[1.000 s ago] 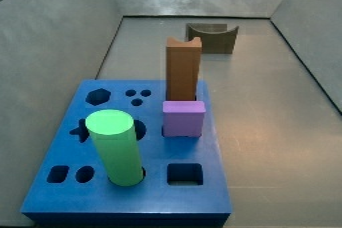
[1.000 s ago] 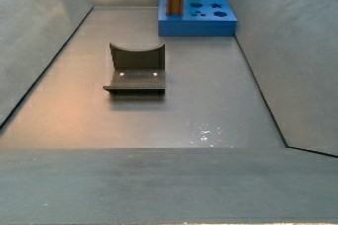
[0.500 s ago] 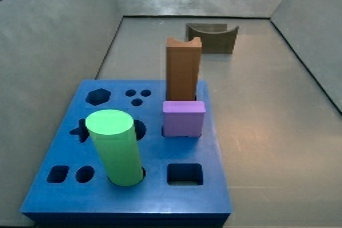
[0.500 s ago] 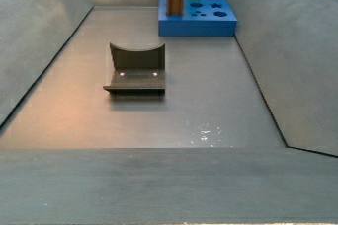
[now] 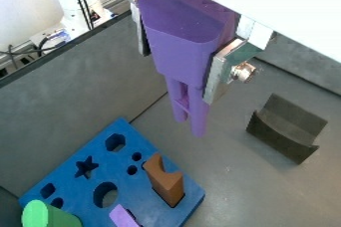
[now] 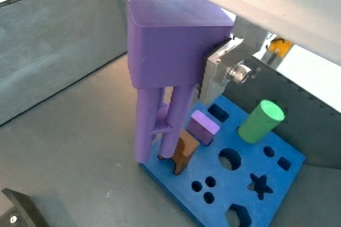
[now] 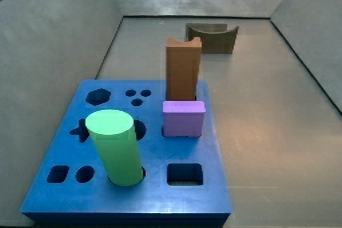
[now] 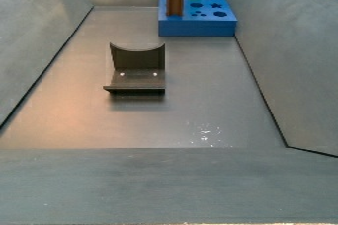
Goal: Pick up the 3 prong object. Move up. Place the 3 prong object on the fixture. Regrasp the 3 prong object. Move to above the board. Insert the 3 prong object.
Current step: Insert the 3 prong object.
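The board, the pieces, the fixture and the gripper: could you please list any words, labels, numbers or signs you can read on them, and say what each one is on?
No readable text in any view.
The board has only cut-out shapes, no print.
The 3 prong object, held high in the gripper above the floor, is plain purple.
The fixture, green cylinder, brown block and purple cube are unmarked.
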